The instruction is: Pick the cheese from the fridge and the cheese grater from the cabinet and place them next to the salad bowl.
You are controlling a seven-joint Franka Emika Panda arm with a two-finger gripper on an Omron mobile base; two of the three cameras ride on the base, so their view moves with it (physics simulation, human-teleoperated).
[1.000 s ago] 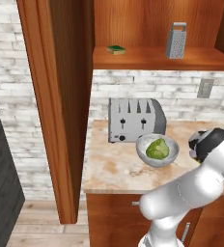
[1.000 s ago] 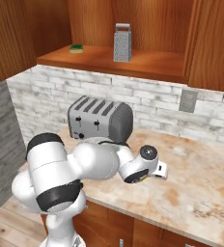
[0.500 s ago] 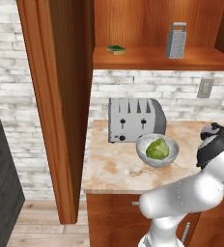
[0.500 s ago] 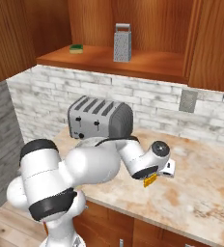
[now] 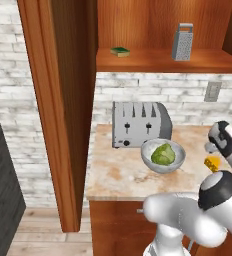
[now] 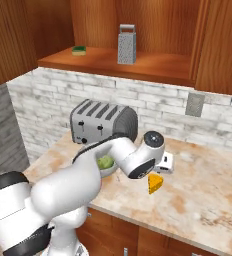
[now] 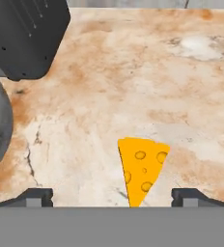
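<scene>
The cheese (image 7: 142, 170), a yellow-orange wedge with holes, lies on the stone counter to the right of the salad bowl (image 5: 149, 161). My gripper (image 7: 113, 197) hovers just over it, open, with both fingertips wide of the wedge and touching nothing. From the right base view the cheese (image 6: 155, 183) sits just below the hand (image 6: 163, 163), and the bowl (image 6: 106, 163) is partly hidden behind my arm. The cheese grater (image 5: 182, 42) stands upright on the shelf of the open cabinet (image 5: 163, 61). The grater (image 6: 126, 44) is well above the hand.
A silver toaster (image 5: 140, 123) stands behind the bowl against the brick wall. A green-and-yellow sponge (image 5: 120, 50) lies on the shelf left of the grater. The cabinet's open door (image 5: 58, 100) hangs at the left, and the dark side wall (image 5: 0, 190) lies beyond it.
The gripper has gone from shut on the cheese to open, leaving the wedge lying on the counter. The hand moved up, away from the cheese.
</scene>
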